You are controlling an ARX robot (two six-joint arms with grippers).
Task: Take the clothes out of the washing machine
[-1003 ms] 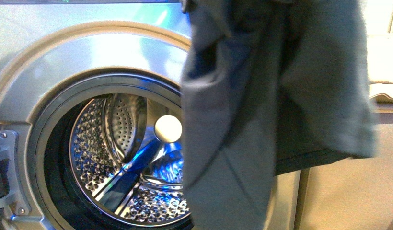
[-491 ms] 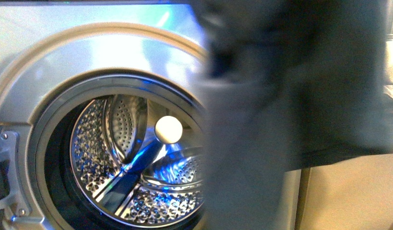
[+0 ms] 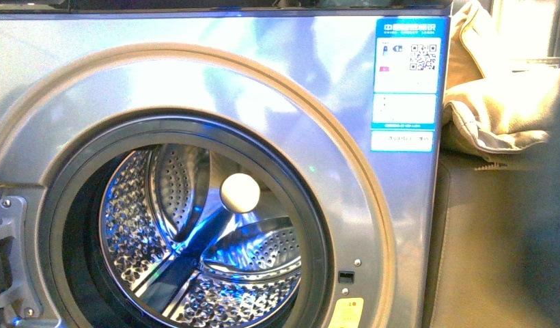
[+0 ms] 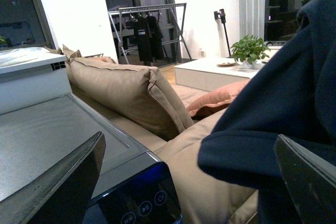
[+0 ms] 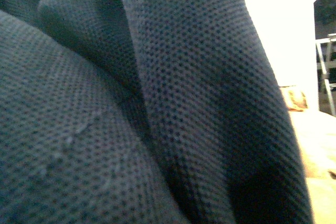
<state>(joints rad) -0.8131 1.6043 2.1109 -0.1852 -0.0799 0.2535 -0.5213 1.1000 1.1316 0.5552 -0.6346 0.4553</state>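
While clothes (image 4: 294,93) hang navy, limp, creased | left tool (image 4: 189,145) spread | right tool hidden by fabric, cannot tell

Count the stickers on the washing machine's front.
2: a blue label at the upper right corner, and a yellowish sticker low down, right of the drum, cut by the frame. Others below may be hidden.
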